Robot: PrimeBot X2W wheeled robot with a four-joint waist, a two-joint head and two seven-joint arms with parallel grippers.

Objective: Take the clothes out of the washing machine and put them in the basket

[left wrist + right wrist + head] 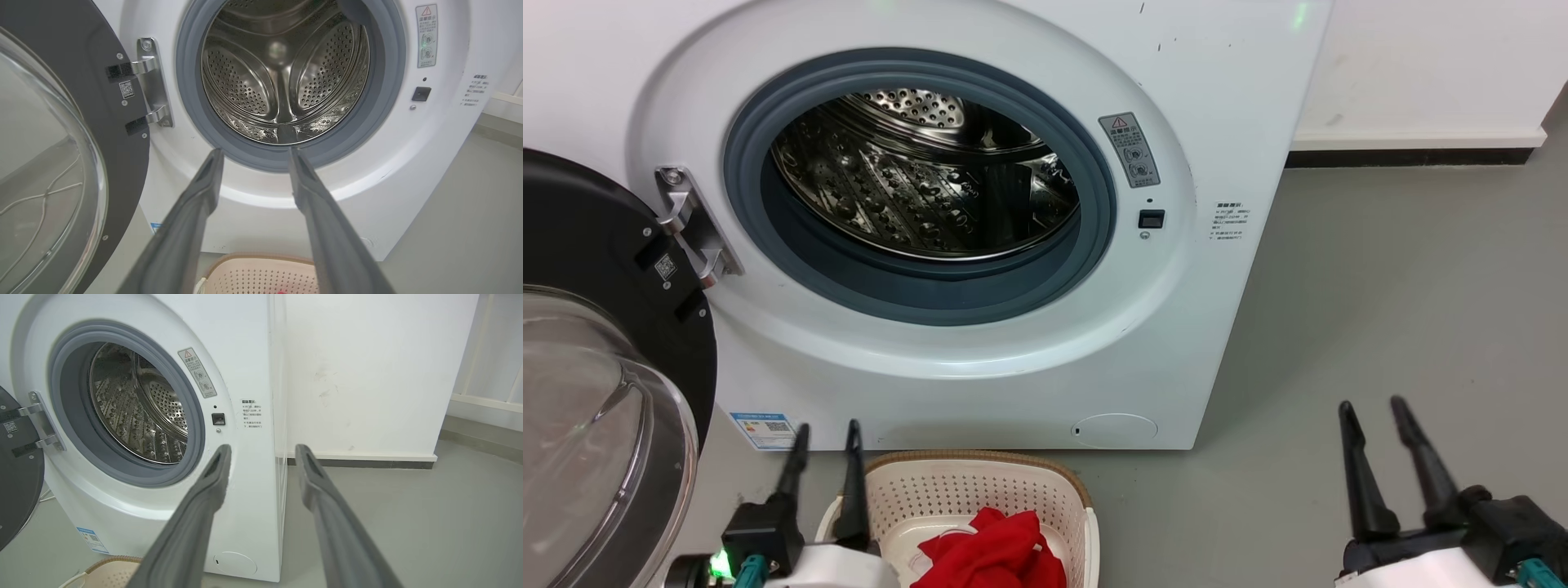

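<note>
The white washing machine (pixel 1192 98) stands with its door swung open to the left, and its steel drum (pixel 915 180) holds no cloth that I can see. Below it on the floor sits the cream basket (pixel 980 490) with the red clothes (pixel 996 551) bunched inside. My left gripper (pixel 827 433) is open just left of the basket, fingers pointing at the machine's base. My right gripper (pixel 1372 411) is open over bare floor at the lower right. In the left wrist view the drum (pixel 282 69) looks empty between my left gripper's (pixel 255 153) fingers, and the basket (pixel 261 277) lies below.
The black-rimmed glass door (pixel 596 392) juts out at the left, close to my left arm. Grey floor (pixel 1405 310) spreads to the right of the machine, up to a white wall (pixel 367 375) with a dark skirting. The basket's rim (pixel 106 567) peeks in at the bottom left.
</note>
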